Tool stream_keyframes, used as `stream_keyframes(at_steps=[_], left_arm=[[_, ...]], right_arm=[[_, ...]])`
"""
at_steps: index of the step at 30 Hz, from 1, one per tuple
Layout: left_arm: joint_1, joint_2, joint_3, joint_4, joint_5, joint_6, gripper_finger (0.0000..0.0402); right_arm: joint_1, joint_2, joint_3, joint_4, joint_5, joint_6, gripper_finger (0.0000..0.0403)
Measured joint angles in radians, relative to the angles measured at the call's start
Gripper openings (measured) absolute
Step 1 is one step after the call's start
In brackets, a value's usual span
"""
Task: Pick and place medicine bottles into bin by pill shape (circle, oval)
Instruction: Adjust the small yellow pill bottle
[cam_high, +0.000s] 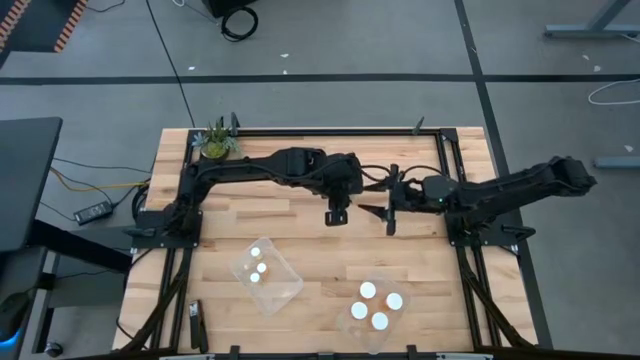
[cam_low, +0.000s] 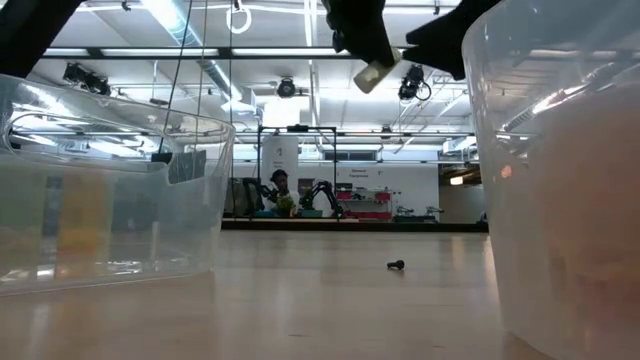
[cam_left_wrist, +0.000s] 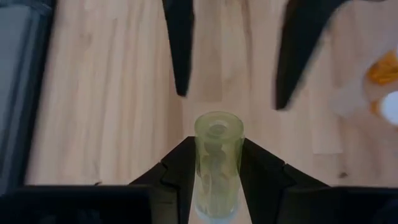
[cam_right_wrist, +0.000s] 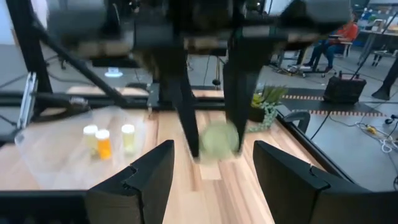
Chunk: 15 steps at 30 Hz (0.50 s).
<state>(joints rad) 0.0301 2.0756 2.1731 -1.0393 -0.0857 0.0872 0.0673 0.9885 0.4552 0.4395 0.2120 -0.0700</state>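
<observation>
left pincer: (cam_high: 337, 214) held above mid bench (cam_high: 300, 215), pinching a medicine bottle (cam_left_wrist: 216, 163) between its fingers (cam_left_wrist: 180, 165); the low view showed the bottle raised well clear of the bench top.
right pincer: (cam_high: 390, 212) just beside the left one, spread, holding nothing; its tips pointed at the held bottle, which the right wrist view showed between the left fingers, base toward the camera.
bottle look: narrow clear-tinted cylinder, read greenish-yellow in the left wrist view; rounded pills showed through the wall, exact shape too blurred to call; cap end hidden low in the grip.
handling (judged): light, stiff plastic, smooth wall so likely slippery; round body could roll or twist in a two-finger pinch. Best hold looked like mid-body, square across the cylinder, not on the cap.
left tub: (cam_high: 283, 287) clear, near bench front, three white-capped bottles (cam_high: 259, 265) standing inside.
right tub: (cam_high: 360, 330) clear, front right of the other, four wider white caps (cam_high: 380, 304) inside.
plant: (cam_high: 216, 141) back left corner, well apart from the action.
risk (judged): bottle slipping if passed between pincers off-centre.
</observation>
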Motion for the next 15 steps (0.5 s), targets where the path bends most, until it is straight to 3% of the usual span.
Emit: stream_keyframes(at_steps=[4, 8, 15], left_arm=[[-0.02, 0.015, -0.002, -0.001, -0.068, 0.013, 0.0115], [-0.037, 0.017, -0.002, -0.001, -0.12, 0.015, 0.0117], [-0.045, 0.017, -0.002, 0.004, -0.144, 0.025, 0.0117]], right_arm=[[0.0, 0.022, 0.031, 0.001, 0.005, 0.031, 0.0227], [0.0, 0.034, 0.033, -0.004, 0.074, 0.03, 0.0227], [0.009, 0.075, 0.034, 0.036, 0.082, -0.021, 0.0217]])
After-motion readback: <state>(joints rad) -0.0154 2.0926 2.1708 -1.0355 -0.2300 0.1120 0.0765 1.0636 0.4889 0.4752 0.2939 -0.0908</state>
